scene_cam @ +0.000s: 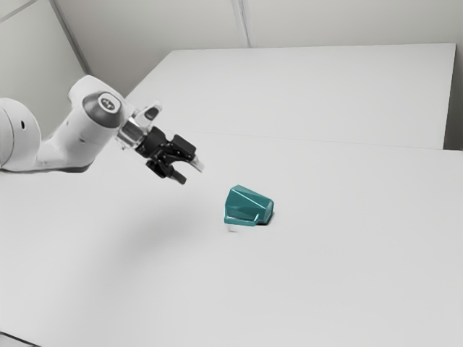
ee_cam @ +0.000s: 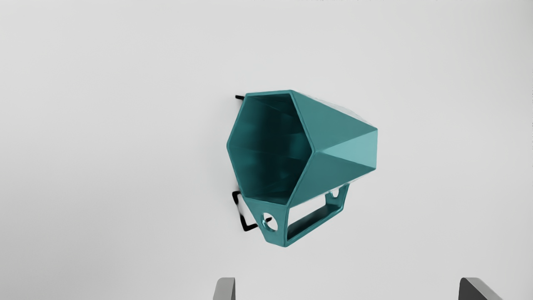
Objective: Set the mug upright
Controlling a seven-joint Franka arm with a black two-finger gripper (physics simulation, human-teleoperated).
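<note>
Teal mug [scene_cam: 249,205] on its side, white tabletop [scene_cam: 325,289], pale walls [scene_cam: 325,22] behind

Mug [scene_cam: 249,206] lies on its side on table [scene_cam: 347,275]. Arm [scene_cam: 83,137] comes in from exterior view's left. Gripper [scene_cam: 190,173] up over table, on exterior view's left of mug, well apart from it. Mug's mouth [ee_cam: 270,146] turned to exterior view's left, bottom end to exterior view's right. Handle [ee_cam: 314,223] on mug's side, on side nearest fingertips in wrist view. Mug out past fingertips there, not in between. Wall [scene_cam: 325,22] far back, behind table.
</note>
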